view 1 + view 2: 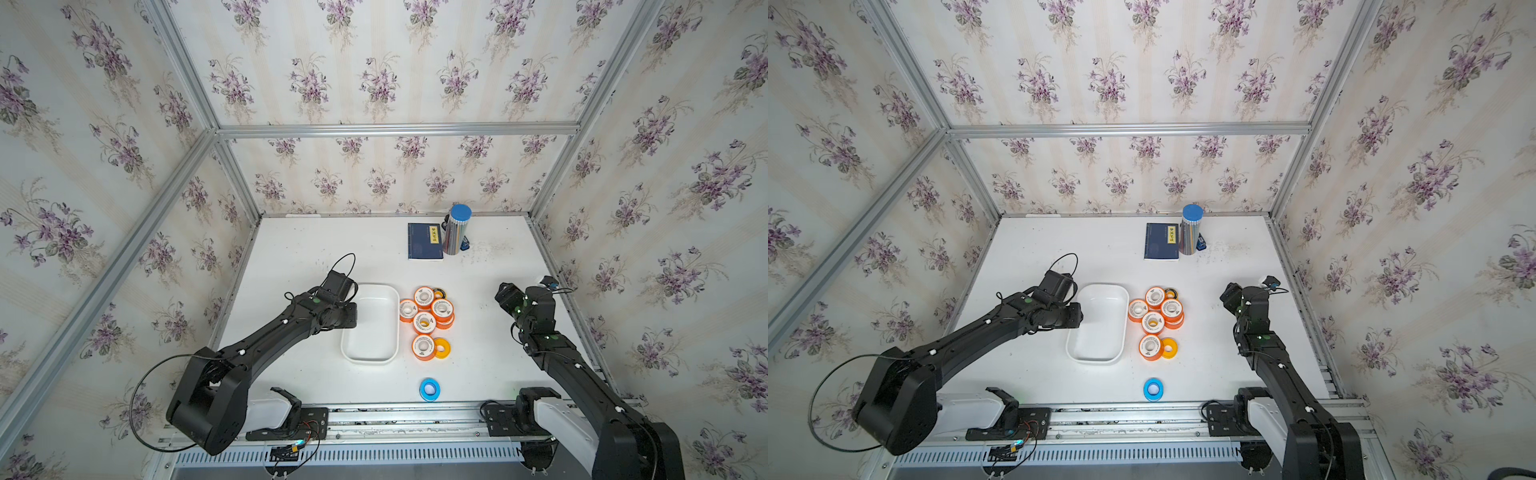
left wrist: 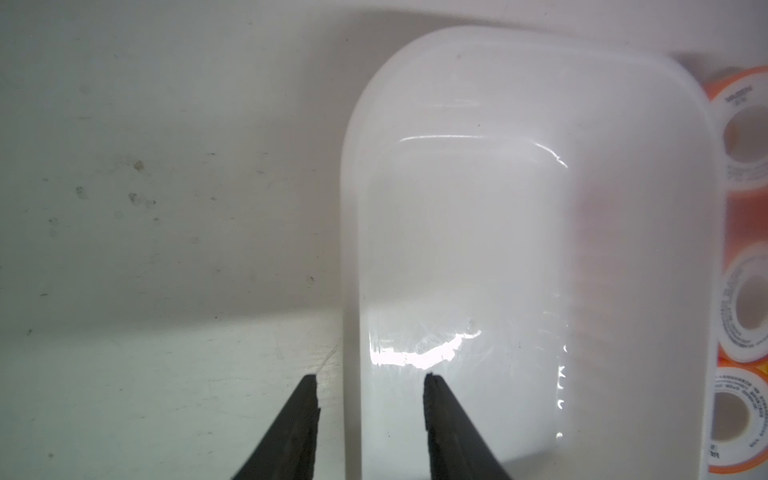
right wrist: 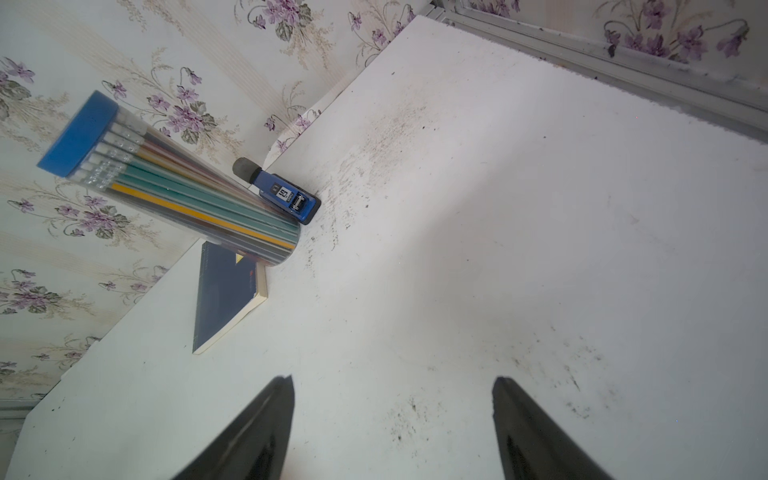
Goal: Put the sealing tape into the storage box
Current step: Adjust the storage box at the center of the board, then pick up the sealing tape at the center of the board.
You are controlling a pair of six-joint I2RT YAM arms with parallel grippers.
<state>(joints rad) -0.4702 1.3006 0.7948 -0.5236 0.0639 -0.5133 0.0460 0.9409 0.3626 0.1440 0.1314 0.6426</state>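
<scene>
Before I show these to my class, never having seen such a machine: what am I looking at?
Two black robot arms reach over a white table. Two pictures look down from overhead, side by side; the other two come from a camera on each wrist. In the middle sits an empty white box, with orange tape rolls, a yellow roll and a blue roll on the table nearby. At the back are a dark blue booklet and a tube of pencils. The left tool is open, one finger over the box and one over the table, gripping nothing. The right tool is open and empty above bare table.
</scene>
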